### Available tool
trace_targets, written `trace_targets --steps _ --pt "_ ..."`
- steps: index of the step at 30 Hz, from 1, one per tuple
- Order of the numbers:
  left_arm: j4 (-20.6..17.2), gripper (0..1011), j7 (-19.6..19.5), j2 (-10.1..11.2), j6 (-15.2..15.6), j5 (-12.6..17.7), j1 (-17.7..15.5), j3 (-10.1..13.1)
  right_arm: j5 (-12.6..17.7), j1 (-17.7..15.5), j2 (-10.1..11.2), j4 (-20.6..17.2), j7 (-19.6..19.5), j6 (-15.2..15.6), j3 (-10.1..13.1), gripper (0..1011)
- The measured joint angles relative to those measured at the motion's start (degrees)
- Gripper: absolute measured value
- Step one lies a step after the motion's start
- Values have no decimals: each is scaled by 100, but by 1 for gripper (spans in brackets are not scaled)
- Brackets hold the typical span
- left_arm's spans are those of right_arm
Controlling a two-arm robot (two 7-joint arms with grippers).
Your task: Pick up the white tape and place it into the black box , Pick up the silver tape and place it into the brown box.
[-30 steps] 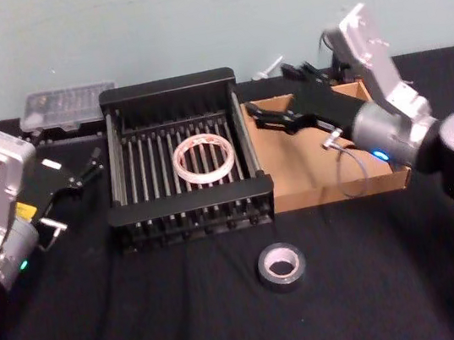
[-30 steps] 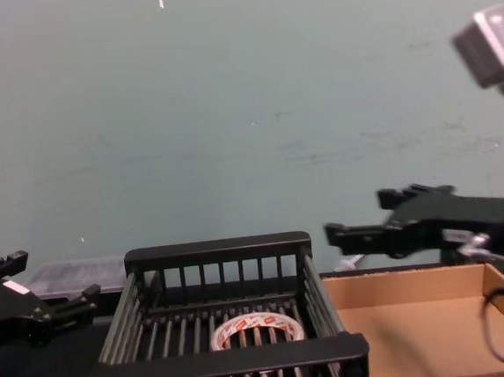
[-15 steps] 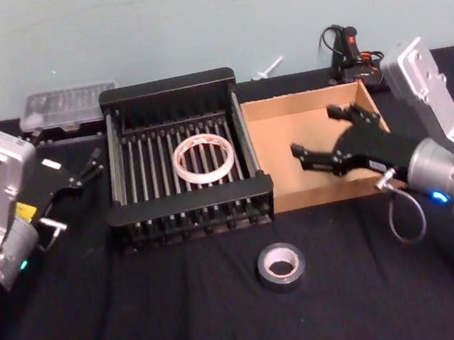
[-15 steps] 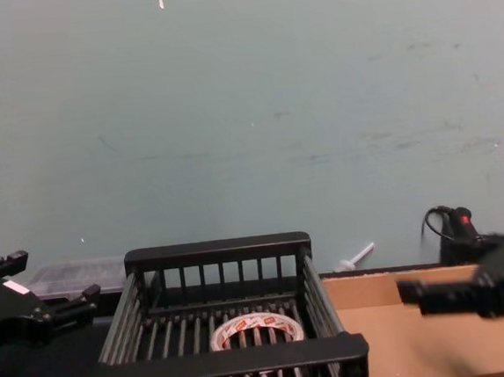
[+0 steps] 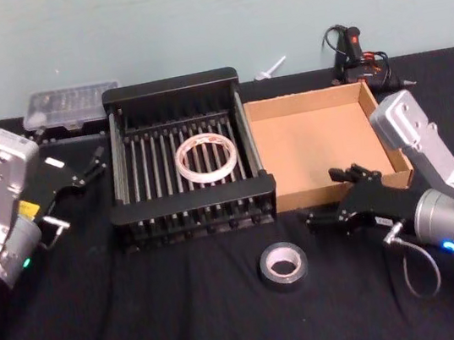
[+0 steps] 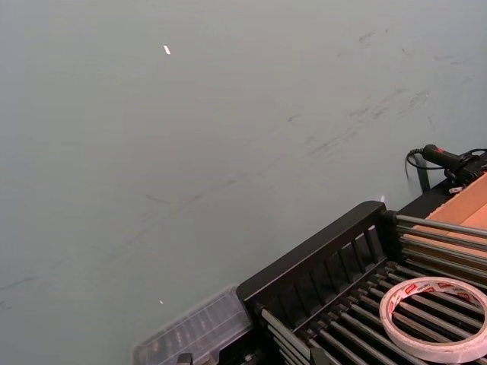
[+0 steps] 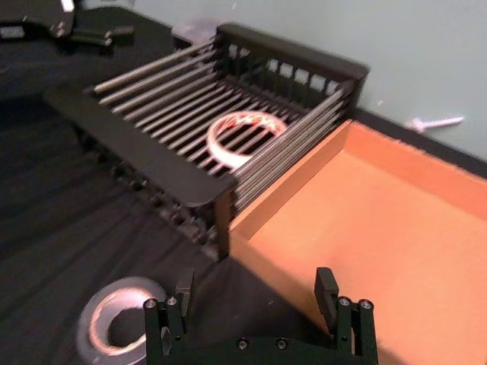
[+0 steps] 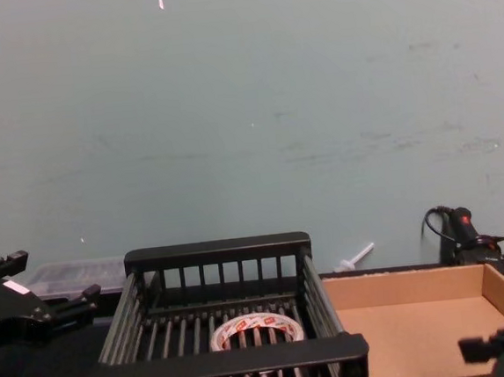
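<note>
The white tape lies flat on the barred floor of the black box, so that half of the task looks done; the step in hand is the silver tape, which sits on the dark surface in front of the two boxes, apart from both. The right end effector hangs low beside the near corner of the brown box, its fingers spread with nothing between them, near the silver tape but to one side of it and not touching; in the right wrist view the roll lies off to the side of the fingers. The next move, as I judge it, calls for shifting across until the spread fingers straddle the roll, descending, then gripping it; only then comes the lift over the low cardboard wall. The left end effector waits spread beside the black box.
</note>
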Motion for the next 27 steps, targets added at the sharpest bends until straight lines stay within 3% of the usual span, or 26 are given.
trace_targets --steps 11,27 --pt "0 1002 0 0 0 0 0 0 -10 24 126 -119 87 383 -339 1002" --pt "0 1001 0 0 0 0 0 0 -118 155 136 -60 163 489 -647 1002"
